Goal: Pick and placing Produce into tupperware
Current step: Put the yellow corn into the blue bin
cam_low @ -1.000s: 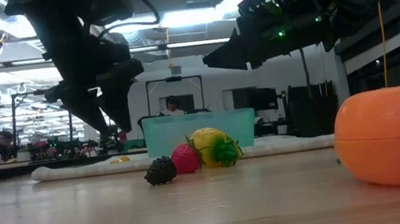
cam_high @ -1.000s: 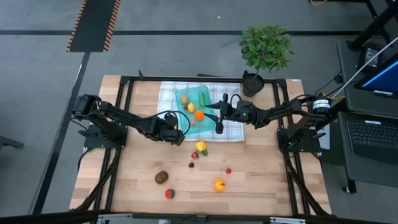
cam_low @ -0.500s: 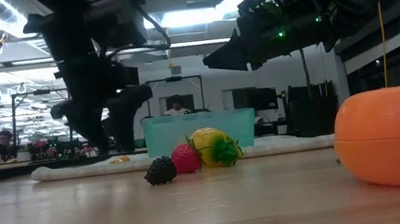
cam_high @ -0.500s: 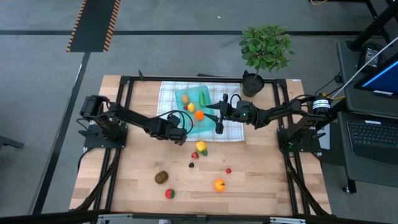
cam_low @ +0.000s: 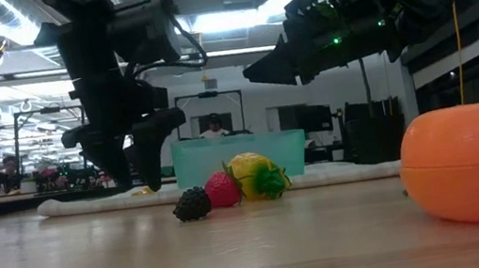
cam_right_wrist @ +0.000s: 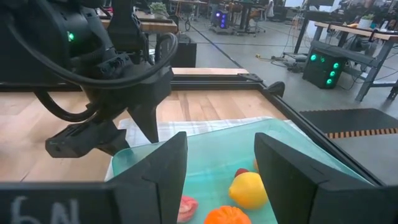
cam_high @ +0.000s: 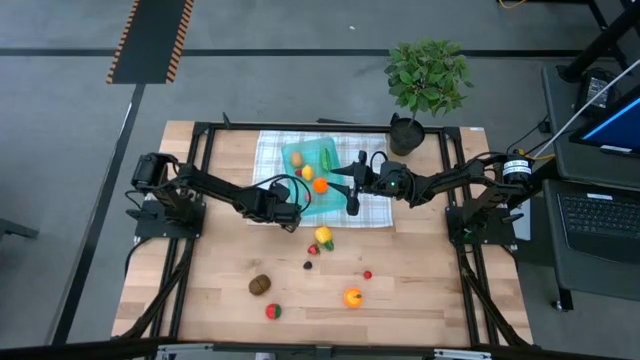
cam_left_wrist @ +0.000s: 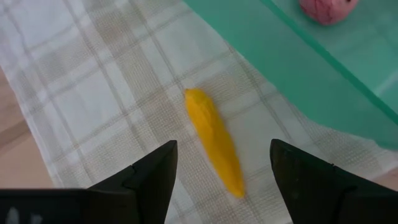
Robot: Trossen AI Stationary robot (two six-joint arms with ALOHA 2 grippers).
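Note:
A slim yellow piece of produce (cam_left_wrist: 214, 142) lies flat on the white-green checked cloth (cam_left_wrist: 106, 93), close beside the teal tupperware (cam_left_wrist: 292, 68). My left gripper (cam_left_wrist: 221, 165) (cam_high: 290, 216) points steeply down with its open fingers on either side of that piece, not touching it. My right gripper (cam_right_wrist: 217, 177) (cam_high: 345, 190) stands open and nearly level above the tupperware (cam_high: 318, 160), with nothing between its fingers. In the tupperware lie a lemon (cam_right_wrist: 249, 188), an orange (cam_right_wrist: 225, 215) and a red piece (cam_right_wrist: 188, 205).
Loose produce lies on the bare wood nearer the front: a yellow piece with green leaves (cam_high: 323, 236), a red berry (cam_high: 313, 249), a dark berry (cam_high: 308, 265), a small red one (cam_high: 367, 274), an orange (cam_high: 352, 297), a kiwi (cam_high: 260, 284) and a strawberry (cam_high: 273, 311). A potted plant (cam_high: 425, 80) stands at the far right.
My left gripper has come down toward the cloth and a little toward the tupperware, so its fingertips now hang just above the yellow piece. My right gripper has kept still.

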